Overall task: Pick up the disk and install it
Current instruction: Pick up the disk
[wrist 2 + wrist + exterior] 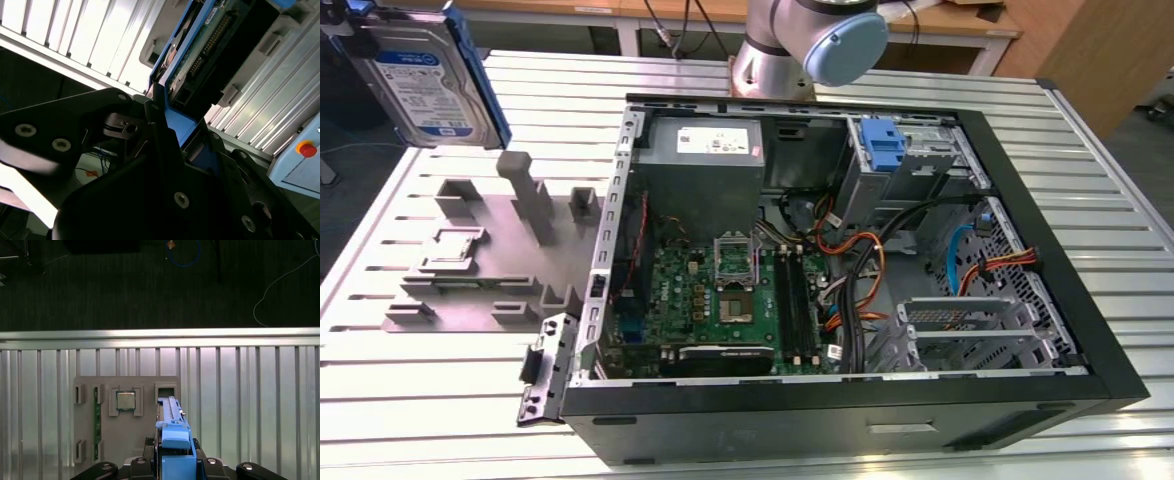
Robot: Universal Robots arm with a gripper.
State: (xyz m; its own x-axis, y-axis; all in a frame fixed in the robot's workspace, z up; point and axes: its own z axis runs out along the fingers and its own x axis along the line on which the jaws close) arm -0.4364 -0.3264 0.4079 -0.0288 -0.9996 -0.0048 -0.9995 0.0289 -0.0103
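Note:
The disk (427,75) is a silver hard drive with a blue-and-white label and blue rails. In the exterior view it hangs high at the far left, above the grey fixture plate (467,310) and clear of the table. In the first wrist view my gripper (172,460) is shut on the disk's blue rail (173,437), edge-on above the fixture plate (125,440). The second wrist view shows the disk's green circuit-board side (200,45) and blue rail running between my fingers (159,117).
An open black computer case (1067,300) lies on the slatted metal table, at the exterior view's right. It holds a motherboard (720,290), cables and a blue caddy (883,150) in the drive bay. A processor (125,401) and memory stick (96,412) sit in the fixture plate. The arm's base (801,40) stands behind the case.

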